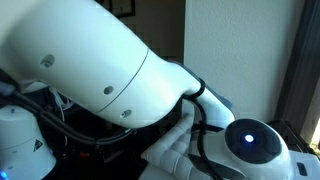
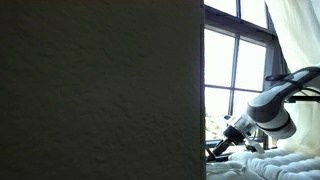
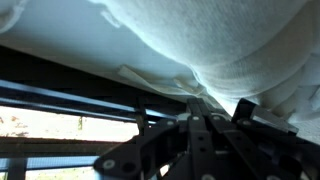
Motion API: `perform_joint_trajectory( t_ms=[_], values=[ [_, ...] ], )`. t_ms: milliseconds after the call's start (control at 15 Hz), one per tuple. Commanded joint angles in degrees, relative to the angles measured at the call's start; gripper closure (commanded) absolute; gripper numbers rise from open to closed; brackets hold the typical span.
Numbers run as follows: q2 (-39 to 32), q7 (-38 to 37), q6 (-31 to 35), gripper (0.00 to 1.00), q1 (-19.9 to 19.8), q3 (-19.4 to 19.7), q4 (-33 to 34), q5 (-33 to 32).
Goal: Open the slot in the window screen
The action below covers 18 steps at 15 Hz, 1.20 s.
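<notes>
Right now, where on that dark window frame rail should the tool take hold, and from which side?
Probably the bare stretch of the dark rail, clear of the white cloth bunched against it. It runs long and thin, so come from the room side, jaws closing across its thickness. The tool is shut; open it first. I can't make out a slot tab.
</notes>
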<state>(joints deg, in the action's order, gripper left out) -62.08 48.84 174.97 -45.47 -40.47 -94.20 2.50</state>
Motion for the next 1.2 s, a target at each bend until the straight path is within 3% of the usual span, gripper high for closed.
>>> perform_joint_trajectory(
  t_ms=[0,800,1133],
  values=[
    [-0.2,-1.7,0.1,0.99,-0.3,-0.2,-0.1,-2.1],
    [-0.2,-1.7,0.1,1.0,-0.3,-0.2,-0.1,-2.1],
    [-1.0,-0.7,0.5,1.0,-2.1,-2.6,-0.8,-2.9]
  ],
)
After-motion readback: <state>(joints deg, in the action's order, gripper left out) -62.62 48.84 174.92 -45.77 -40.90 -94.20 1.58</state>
